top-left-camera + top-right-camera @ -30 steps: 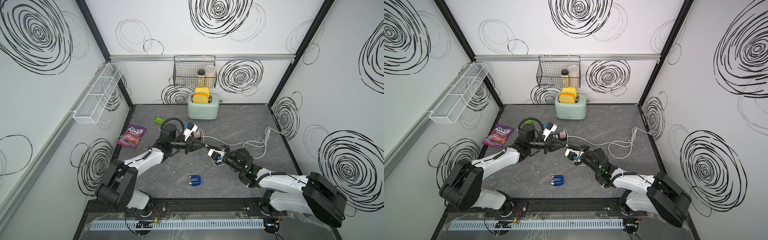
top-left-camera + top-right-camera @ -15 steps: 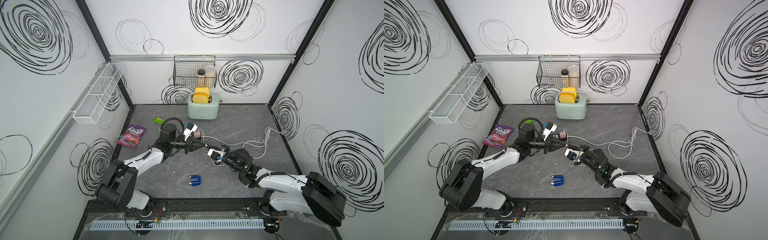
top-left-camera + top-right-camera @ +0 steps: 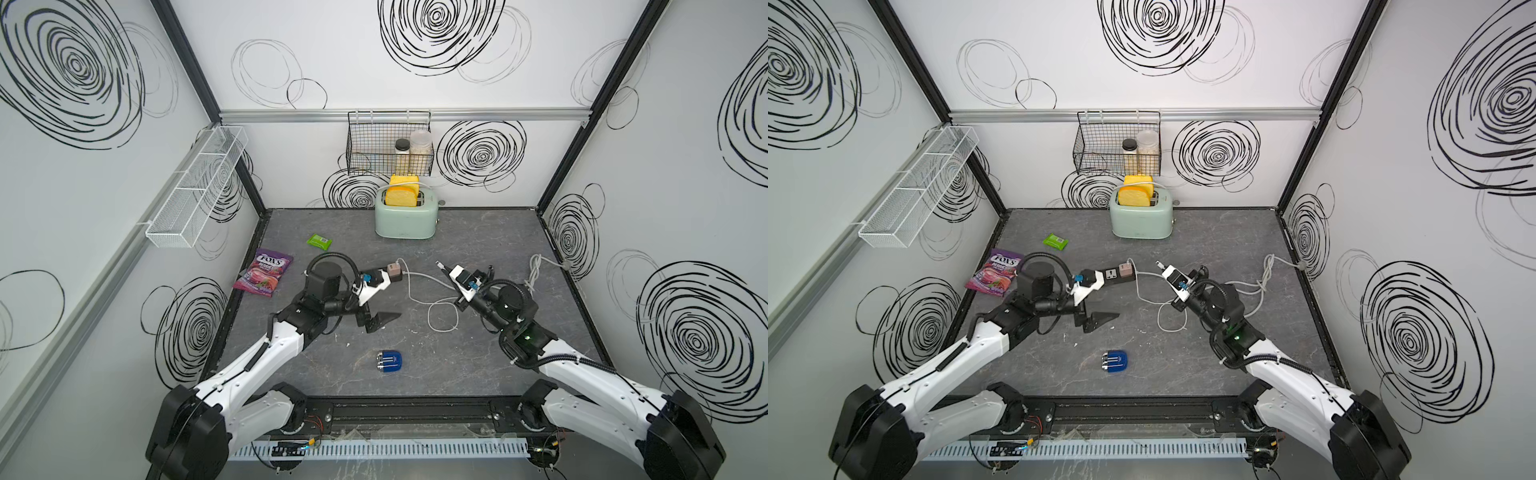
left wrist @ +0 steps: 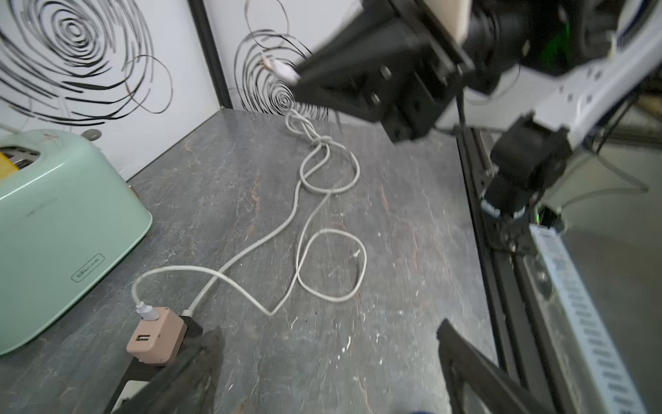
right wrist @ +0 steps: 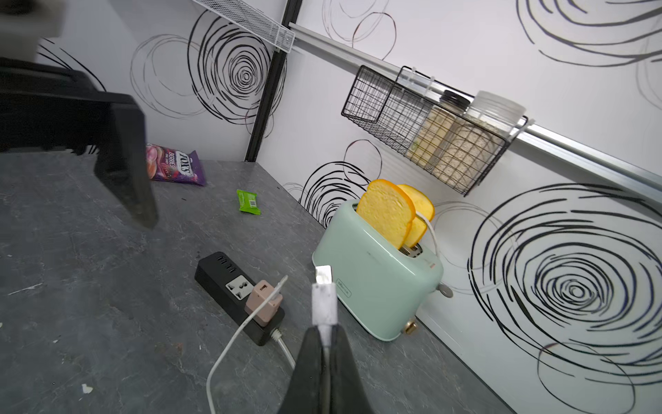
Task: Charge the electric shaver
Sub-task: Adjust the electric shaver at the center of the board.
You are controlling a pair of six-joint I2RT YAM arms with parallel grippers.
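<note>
Clock directions refer to the top views, with 12 o'clock at the back wall and 6 o'clock at the robot base.

**Task object.** The small glossy blue electric shaver (image 3: 389, 362) (image 3: 1114, 362) lies flat on the grey stone-patterned tabletop (image 3: 478, 232), at 6 o'clock from the table centre and near the front edge. Its silver heads face 9 o'clock. Nothing touches it, and both grippers are well apart from it.

**Left gripper.** The left gripper (image 3: 386, 299) (image 3: 1104, 297) is released, with its jaws spread wide and nothing between them. It sits at 12 o'clock from the shaver. In the left wrist view, one black finger (image 4: 193, 372) is just beside the pinkish cube charger (image 4: 154, 335) (image 3: 393, 271). The other finger is over bare tabletop.

**Right gripper.** The right gripper (image 3: 451, 272) (image 5: 324, 337) is clenched on the white cable connector (image 5: 324, 297). The connector's metal tip is exposed and points towards 10 o'clock. This gripper is at 1 o'clock from the shaver.

**Power chain.** The charger is plugged into the black rectangular power strip (image 3: 1111, 276) (image 5: 229, 283). A thin white cable (image 3: 415, 286) (image 4: 322, 233) leaves the charger and loops across the tabletop between the two grippers.

**Other items.**
- A mint-green toaster (image 3: 405, 222) holding yellow bread slices stands at 12 o'clock.
- A purple candy bag (image 3: 264, 272) lies at 9 o'clock.
- A small green packet (image 3: 319, 240) lies at 10 o'clock.
</note>
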